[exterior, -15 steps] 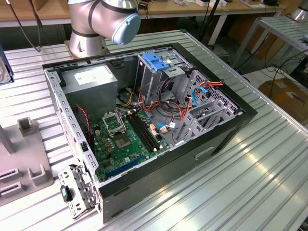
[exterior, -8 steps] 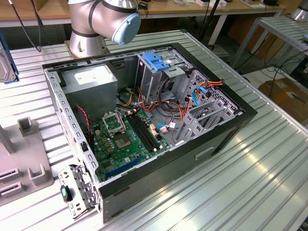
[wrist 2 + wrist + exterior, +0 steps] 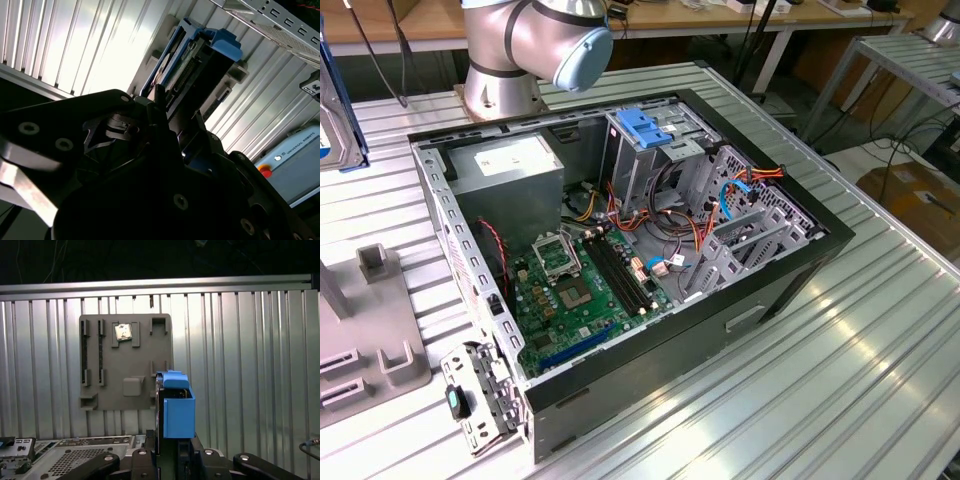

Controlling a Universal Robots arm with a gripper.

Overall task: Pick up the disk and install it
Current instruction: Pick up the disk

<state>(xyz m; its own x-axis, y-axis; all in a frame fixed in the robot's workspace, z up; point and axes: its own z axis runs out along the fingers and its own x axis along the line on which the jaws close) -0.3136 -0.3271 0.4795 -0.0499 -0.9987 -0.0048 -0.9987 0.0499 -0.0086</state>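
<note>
The disk (image 3: 175, 407) stands on edge between my gripper's fingers, its blue plastic side rail facing the first wrist view. My gripper (image 3: 172, 442) is shut on its lower part. In the second wrist view the disk (image 3: 197, 57) juts out beyond the dark gripper (image 3: 172, 107), above the ribbed metal table. At the exterior view's far left edge, the disk (image 3: 338, 100) hangs above the table, apart from the open computer case (image 3: 790, 270). Behind the disk lies a grey fixture plate (image 3: 125, 362).
Inside the case are a tall grey drive cage with a blue latch (image 3: 645, 125), a grey power supply box (image 3: 510, 170), a green motherboard (image 3: 575, 290) and loose cables. The fixture plate (image 3: 365, 340) lies left of the case and holds a small chip (image 3: 122, 332). The arm's base (image 3: 510, 60) stands behind.
</note>
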